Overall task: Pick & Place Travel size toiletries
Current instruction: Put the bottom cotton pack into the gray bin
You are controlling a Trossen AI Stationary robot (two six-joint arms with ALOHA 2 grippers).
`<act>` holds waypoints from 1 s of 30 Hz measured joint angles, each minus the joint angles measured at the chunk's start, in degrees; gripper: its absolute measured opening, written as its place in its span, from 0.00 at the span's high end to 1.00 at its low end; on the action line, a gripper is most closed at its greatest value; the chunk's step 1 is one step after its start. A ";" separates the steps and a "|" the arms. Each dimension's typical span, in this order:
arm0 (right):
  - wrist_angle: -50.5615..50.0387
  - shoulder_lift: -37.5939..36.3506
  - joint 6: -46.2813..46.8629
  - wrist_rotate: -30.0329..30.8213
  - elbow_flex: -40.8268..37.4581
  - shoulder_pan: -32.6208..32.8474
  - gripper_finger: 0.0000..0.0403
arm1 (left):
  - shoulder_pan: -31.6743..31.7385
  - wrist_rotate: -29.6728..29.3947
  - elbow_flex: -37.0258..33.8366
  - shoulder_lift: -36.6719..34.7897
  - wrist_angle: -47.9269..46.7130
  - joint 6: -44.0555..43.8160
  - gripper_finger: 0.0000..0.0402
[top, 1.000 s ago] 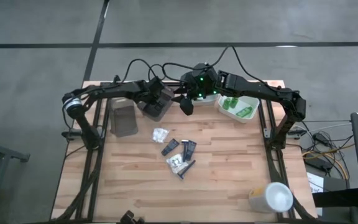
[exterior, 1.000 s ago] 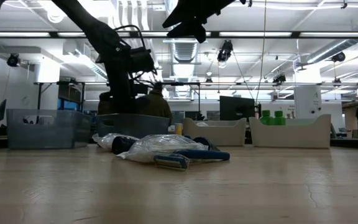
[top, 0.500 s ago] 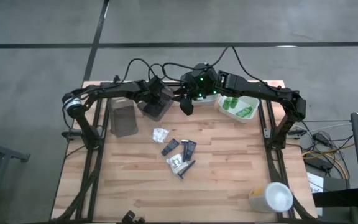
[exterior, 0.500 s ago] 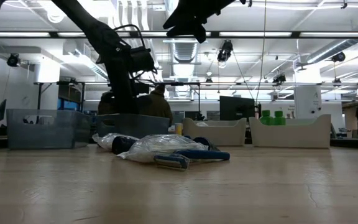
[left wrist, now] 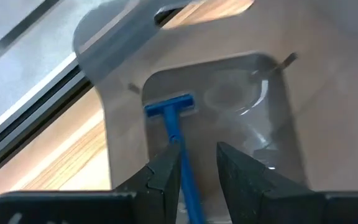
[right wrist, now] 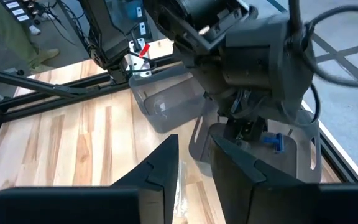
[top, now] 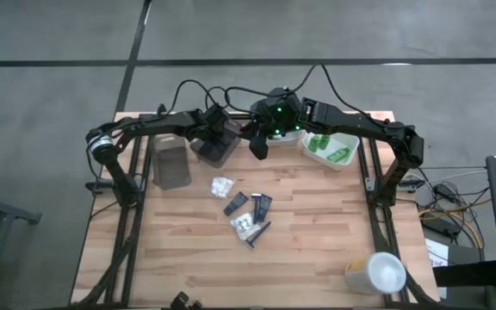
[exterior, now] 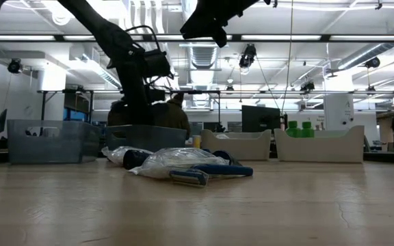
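- Broadly, the wooden surface [top: 317, 250] is carrying four trays along its far edge, and the pile of loose toiletries [top: 246, 215] is lying near its middle, well apart from both arms.
- Over the far edge, the left gripper [left wrist: 194, 165] is hanging above the brown tray [top: 216, 148], and the right gripper [top: 258, 145] is hovering just beside that tray, between it and the white tray [top: 351, 142] with the green bottles [top: 327, 146].
- Below the open left jaws, the blue razor [left wrist: 178, 140] is lying in the brown tray; its long axis is running straight out along the fingers, with the head pointing away from the jaws. This is the relation the coming move is turning on: I judge that the release is already done, since the jaws have opened.
- Farther along the table, the right jaws are standing apart and are carrying nothing; this arm is the nearer one to the pile, so I am expecting it to take the next item.
- Compared with one second ago, almost nothing is differing: the right jaws are standing closer together, the left jaws have opened, and the pile is looking the same.
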 joint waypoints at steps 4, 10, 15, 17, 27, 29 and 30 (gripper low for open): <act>-0.83 0.02 0.00 0.00 0.00 0.00 0.82 | -0.15 0.47 0.94 -1.69 -0.13 -0.05 0.73; -3.65 -0.30 -0.26 0.02 -0.02 -0.13 0.86 | -0.76 0.53 -0.18 -6.47 -0.13 -0.70 0.73; -7.78 -1.98 -0.65 0.08 -0.03 -1.25 0.89 | -3.05 0.23 -2.15 -11.39 -0.07 -1.77 0.73; -8.90 -3.12 -1.11 0.15 -0.70 -2.06 0.90 | -4.78 0.18 -3.04 -13.44 0.57 -1.78 0.73; -8.48 -11.90 -0.20 0.13 -10.69 -4.70 0.87 | -15.79 0.12 -5.42 -20.93 2.65 -4.11 0.74; -7.95 -13.90 0.76 0.15 -13.16 -4.79 0.86 | -18.26 0.58 -5.42 -21.75 3.15 -2.79 0.74; -7.90 -14.85 1.41 0.15 -14.33 -4.79 0.85 | -19.35 1.28 -5.42 -22.17 3.17 -2.07 0.74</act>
